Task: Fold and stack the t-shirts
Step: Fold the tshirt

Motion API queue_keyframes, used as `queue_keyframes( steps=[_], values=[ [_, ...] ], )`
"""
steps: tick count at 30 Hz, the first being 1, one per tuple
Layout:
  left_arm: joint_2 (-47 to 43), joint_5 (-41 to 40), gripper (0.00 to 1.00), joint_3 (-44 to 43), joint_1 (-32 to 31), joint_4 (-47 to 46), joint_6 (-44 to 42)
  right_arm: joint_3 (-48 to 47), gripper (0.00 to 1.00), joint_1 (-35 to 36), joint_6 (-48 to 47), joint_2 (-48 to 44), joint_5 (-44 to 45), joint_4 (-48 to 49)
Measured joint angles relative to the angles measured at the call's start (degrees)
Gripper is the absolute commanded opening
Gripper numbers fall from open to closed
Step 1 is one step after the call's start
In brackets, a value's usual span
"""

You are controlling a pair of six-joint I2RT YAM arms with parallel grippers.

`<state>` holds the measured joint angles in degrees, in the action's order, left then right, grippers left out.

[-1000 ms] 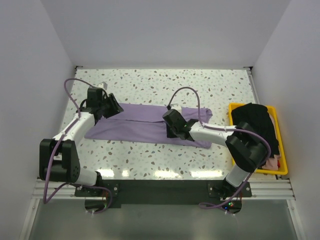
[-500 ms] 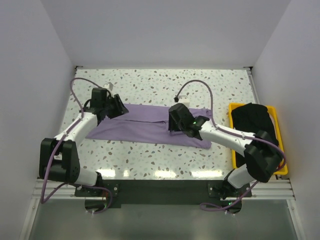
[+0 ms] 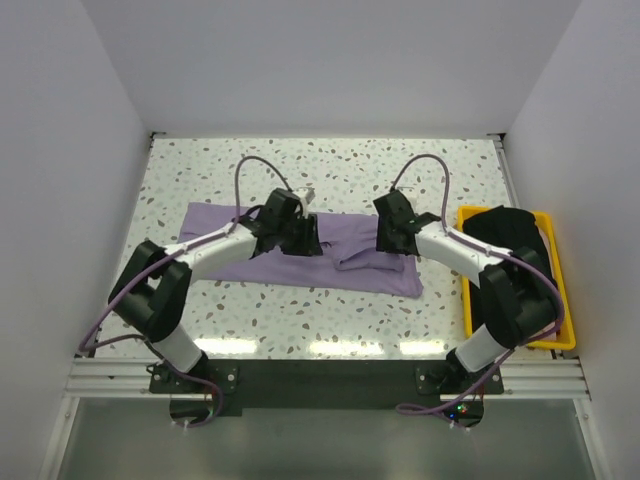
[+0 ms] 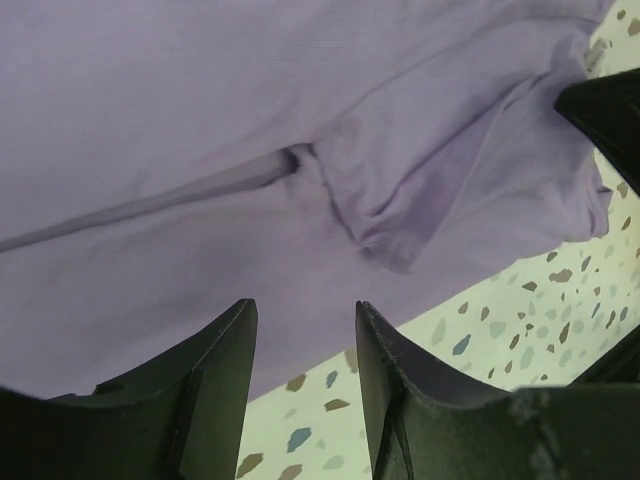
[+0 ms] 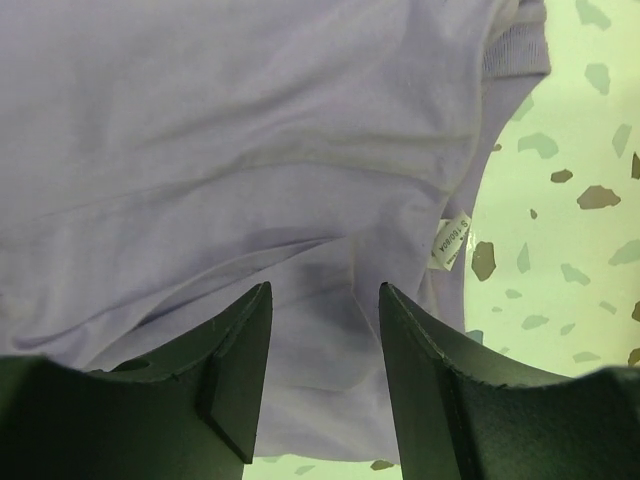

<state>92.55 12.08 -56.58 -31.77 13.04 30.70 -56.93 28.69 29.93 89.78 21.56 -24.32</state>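
Observation:
The lavender t-shirt (image 3: 345, 240) lies flattened in a long strip across the middle of the table, with a small bunched fold near its middle. My left gripper (image 3: 305, 238) is open and empty just above the shirt's middle. In the left wrist view it (image 4: 305, 312) hovers over the shirt's (image 4: 200, 120) near edge. My right gripper (image 3: 392, 240) is open and empty above the shirt's right part. In the right wrist view it (image 5: 325, 292) is over the cloth (image 5: 250, 130), beside the white neck label (image 5: 450, 243). The black t-shirt (image 3: 515, 250) lies heaped in the bin.
The yellow plastic bin (image 3: 466, 215) stands at the table's right edge, with some pink cloth under the black shirt. White walls close the table on three sides. Speckled tabletop (image 3: 320, 170) shows behind and in front of the shirt.
My left gripper has moved right, from the shirt's left end to its middle. My right gripper has moved right and back, from the shirt's middle to its right part.

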Motion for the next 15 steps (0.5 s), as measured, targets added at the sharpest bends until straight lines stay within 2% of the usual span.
queue_keyframes(
  steps=[4, 9, 14, 15],
  values=[
    [4.33, -2.21, 0.5, -4.76, -6.08, -0.02, -0.02, -0.07, 0.51, -0.94, -0.59, 2.12, -0.11, -0.83],
    [7.45, -3.82, 0.5, -8.76, -9.9, 0.2, -0.2, -0.59, 0.5, -1.84, -0.92, 3.43, -0.15, -0.85],
    [10.8, -5.86, 0.5, -12.13, -12.39, 1.14, -0.42, -0.66, 0.41, -1.86, -1.09, 4.02, -0.48, -0.76],
    [11.28, -6.34, 0.5, -12.48, -12.92, 1.4, -0.48, -0.66, 0.36, -1.86, -1.07, 4.04, -0.52, -0.72]
  ],
)
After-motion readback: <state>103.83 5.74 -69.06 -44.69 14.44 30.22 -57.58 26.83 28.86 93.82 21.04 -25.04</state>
